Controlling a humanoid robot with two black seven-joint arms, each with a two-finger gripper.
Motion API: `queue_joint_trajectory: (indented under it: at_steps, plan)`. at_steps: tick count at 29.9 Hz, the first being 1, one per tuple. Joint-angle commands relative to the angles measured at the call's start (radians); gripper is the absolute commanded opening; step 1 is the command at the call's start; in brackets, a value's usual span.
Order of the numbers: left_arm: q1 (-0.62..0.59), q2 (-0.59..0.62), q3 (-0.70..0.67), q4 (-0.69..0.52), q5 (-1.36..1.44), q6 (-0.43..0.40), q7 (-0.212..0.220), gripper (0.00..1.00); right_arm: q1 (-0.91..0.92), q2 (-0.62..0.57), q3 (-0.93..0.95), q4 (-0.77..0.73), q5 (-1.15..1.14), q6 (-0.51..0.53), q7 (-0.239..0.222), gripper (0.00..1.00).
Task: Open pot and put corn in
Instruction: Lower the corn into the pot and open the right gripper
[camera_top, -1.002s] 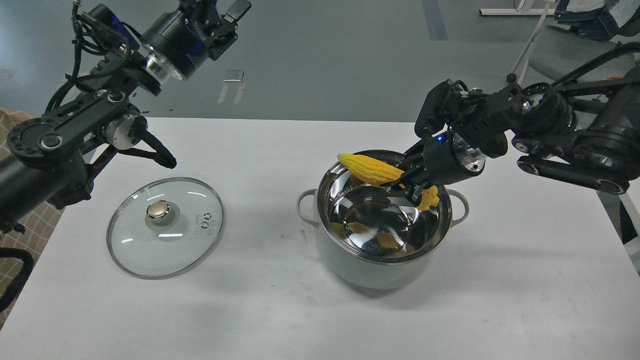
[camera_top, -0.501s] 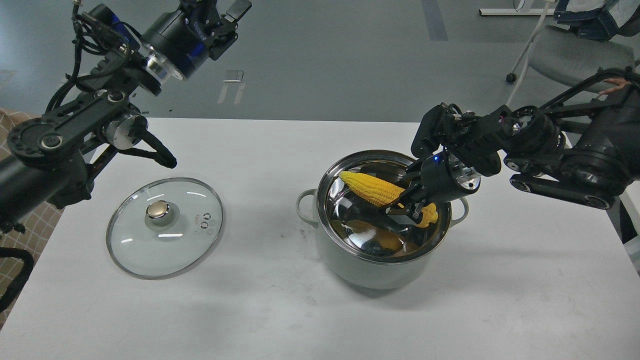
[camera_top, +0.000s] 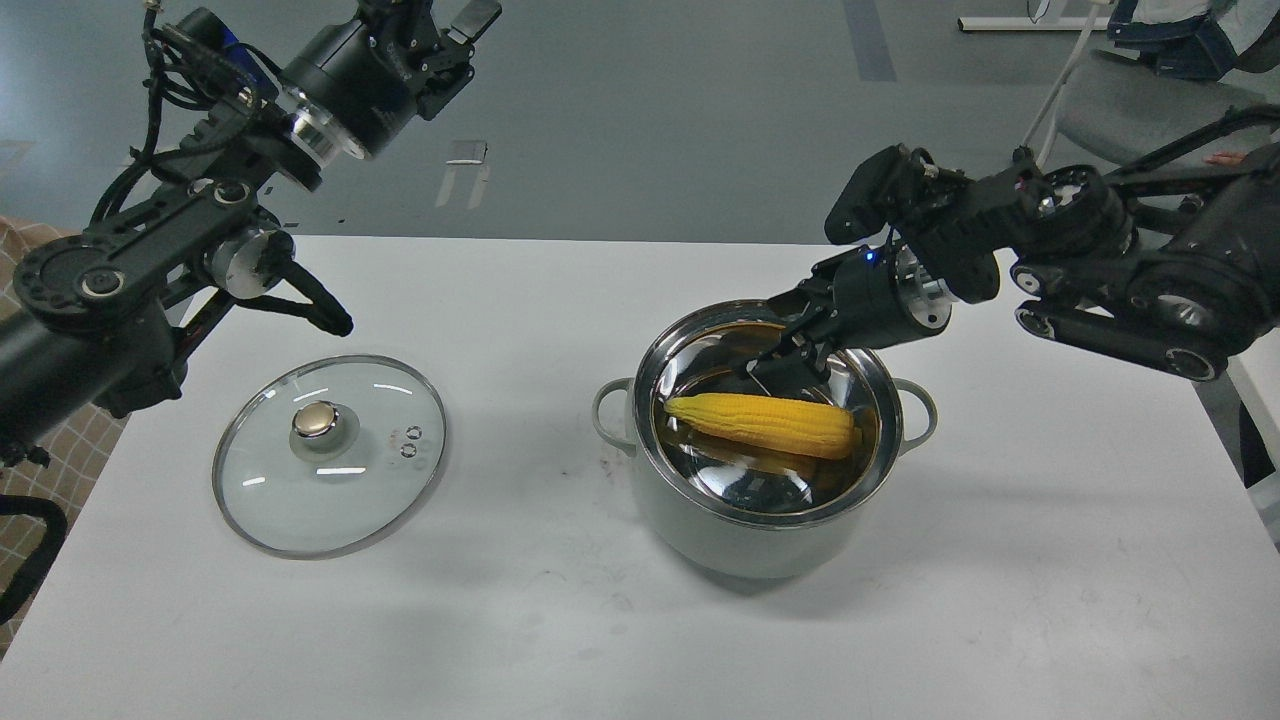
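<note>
Yellow corn (camera_top: 765, 424) lies flat inside pot (camera_top: 700, 525), tip pointing left, w/ nothing gripping it. R gripper (camera_top: 790, 345) hangs over pot's far rim, fingers spread, empty. Lid (camera_top: 330, 452) sits on table (camera_top: 520, 620) left of pot. L gripper (camera_top: 455, 25) raised far left; can't tell its opening.

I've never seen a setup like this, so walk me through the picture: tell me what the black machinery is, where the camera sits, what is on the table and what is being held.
The camera sits in a humanoid robot's head, looking forward and down at a white table. The black machinery is its two arms.

The left gripper is raised beyond the table's far edge, holding nothing; whether it is open is unclear.

The right gripper is over the pot, fingers apart, holding nothing.

The corn lies inside the pot, free of the gripper.

The glass lid lies flat on the table left of the pot, knob up.
</note>
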Motion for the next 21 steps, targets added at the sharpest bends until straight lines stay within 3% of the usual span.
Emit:
queue_joint_trajectory:
  at_steps: [1, 9, 14, 17, 21]
  plan:
    - [0.003, -0.008, 0.0, 0.009, 0.001, 0.001, 0.0, 0.98, 0.014, -0.005, 0.109, -0.146, 0.174, -0.001, 0.0, 1.0]
    - [0.009, -0.014, -0.007, 0.026, -0.019, 0.001, 0.0, 0.98, -0.07, -0.002, 0.346, -0.482, 0.379, -0.03, 0.0, 1.0]
    - [0.006, -0.109, -0.021, 0.153, -0.039, -0.013, 0.0, 0.98, -0.244, 0.076, 0.608, -0.62, 0.581, -0.124, 0.0, 1.0]
    - [0.009, -0.144, -0.033, 0.208, -0.074, -0.018, 0.0, 0.98, -0.311, 0.106, 0.709, -0.683, 0.66, -0.116, 0.0, 1.0]
    - [0.012, -0.184, -0.037, 0.245, -0.148, -0.113, 0.0, 0.98, -0.387, 0.114, 0.796, -0.688, 0.796, -0.092, 0.0, 1.0]
